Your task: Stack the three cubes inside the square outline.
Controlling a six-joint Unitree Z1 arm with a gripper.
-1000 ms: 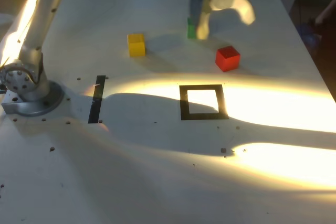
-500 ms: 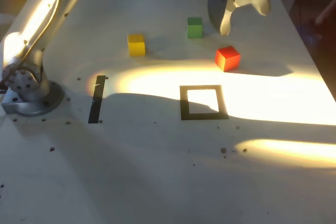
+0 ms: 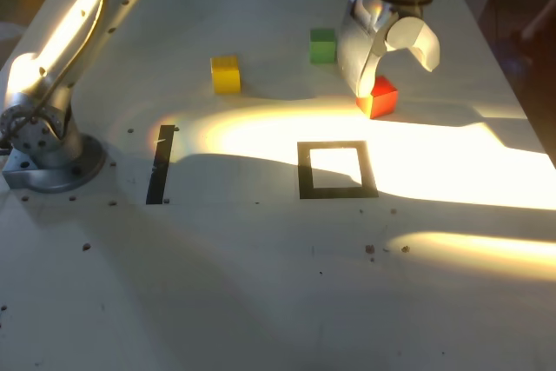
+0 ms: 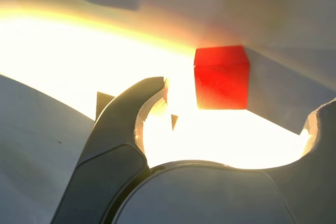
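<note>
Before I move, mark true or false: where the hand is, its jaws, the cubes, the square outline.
1. The hand is over by the red cube. True.
2. The jaws are shut on the red cube. False: they stand open, with nothing gripped.
3. The yellow cube is left of the green cube in the exterior view. True.
4. A cube already sits inside the square outline. False: no cube is in it.
5. The green and yellow cubes are stacked. False: they stand apart on the table.

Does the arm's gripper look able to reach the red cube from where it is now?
Probably yes: the gripper is open near the red cube, nothing visible stands between them, and the other cubes lie well aside.
</note>
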